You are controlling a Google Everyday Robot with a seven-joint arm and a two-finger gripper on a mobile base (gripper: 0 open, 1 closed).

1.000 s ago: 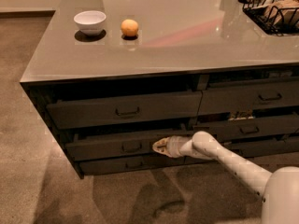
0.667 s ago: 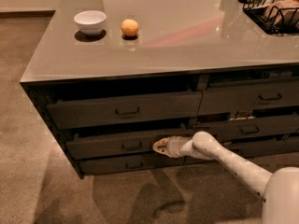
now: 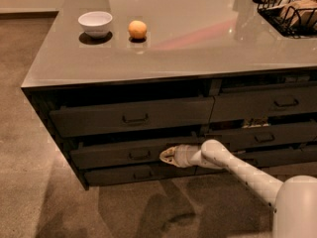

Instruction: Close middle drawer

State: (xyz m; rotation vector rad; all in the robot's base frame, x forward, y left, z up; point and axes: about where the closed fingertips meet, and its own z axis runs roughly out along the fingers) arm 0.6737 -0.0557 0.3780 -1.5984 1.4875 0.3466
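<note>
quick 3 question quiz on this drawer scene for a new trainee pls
1. True or false: the hand is at the front of the middle drawer, to the right of its bar pull as seen in the camera view.
2. What sits beside the white bowl on the countertop? A) an orange B) a mug C) a sponge
3. Which corner of the view holds the wire basket?

Key: 1 true; 2 A; 3 the top right corner.
</note>
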